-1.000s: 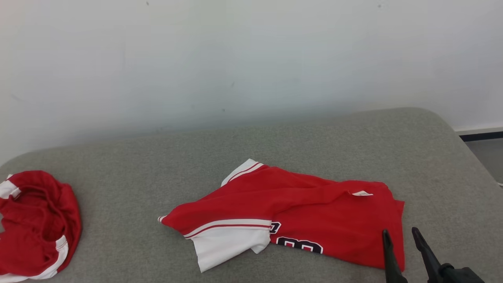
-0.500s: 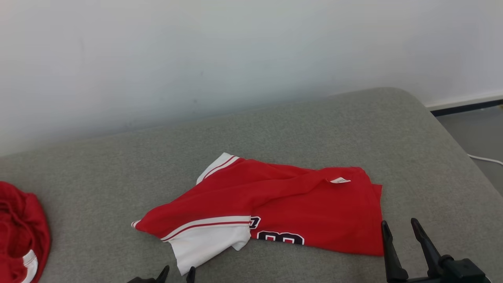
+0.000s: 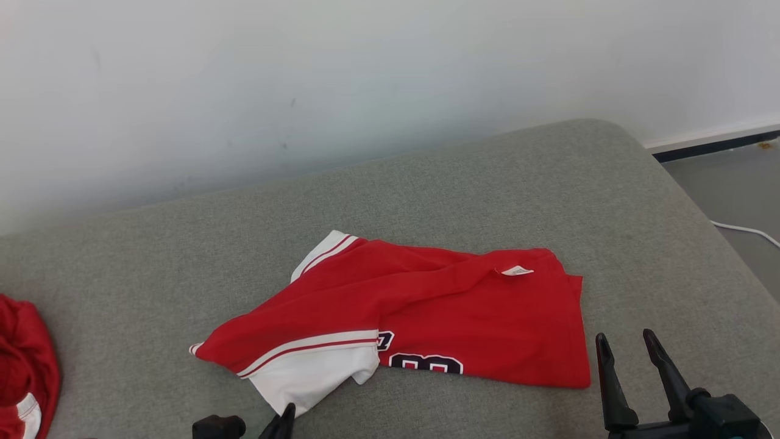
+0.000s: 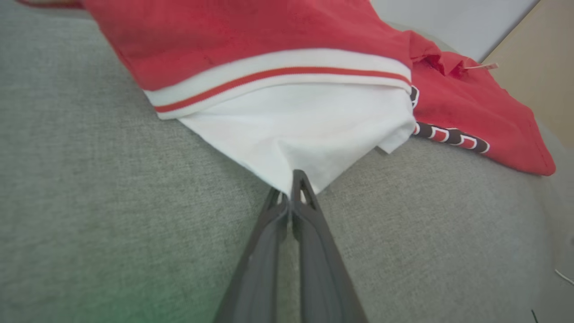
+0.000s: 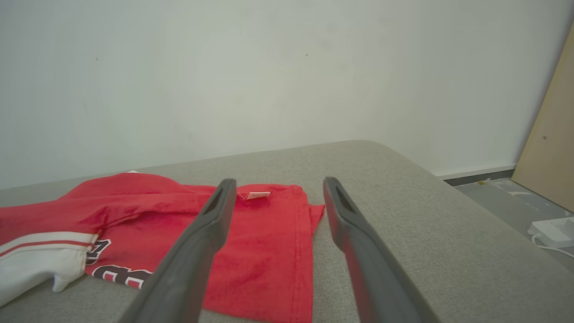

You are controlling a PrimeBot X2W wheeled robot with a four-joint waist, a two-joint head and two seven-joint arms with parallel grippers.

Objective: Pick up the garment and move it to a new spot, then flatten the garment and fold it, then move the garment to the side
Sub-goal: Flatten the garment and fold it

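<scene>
— Two grippers, one grip so far: the left gripper [image 4: 289,190] has its fingers pinched together on the white sleeve tip of the garment [image 3: 426,311], which lies rumpled near the front of the grey cushion [image 3: 487,183]. And the other?

— The right gripper [image 3: 627,350] stands with fingers apart, just beside the red hem, holding nothing. I'd bring it down onto that near corner and close on one clean edge of cloth, not a bunch.

— Then lift?

— Both together and level, I'd say, so the cloth hangs spread and the thin pinch on the sleeve doesn't slip. Steer well apart from the second red garment [image 3: 24,360] at the left.

— Any writing?

— Dark-outlined print [image 3: 426,364] along the near edge, half tucked under. Possibly an 8, but I can't be sure. A small white tag [image 3: 517,271] sits at the far fold, too small to read. No brand that I can make out.
</scene>
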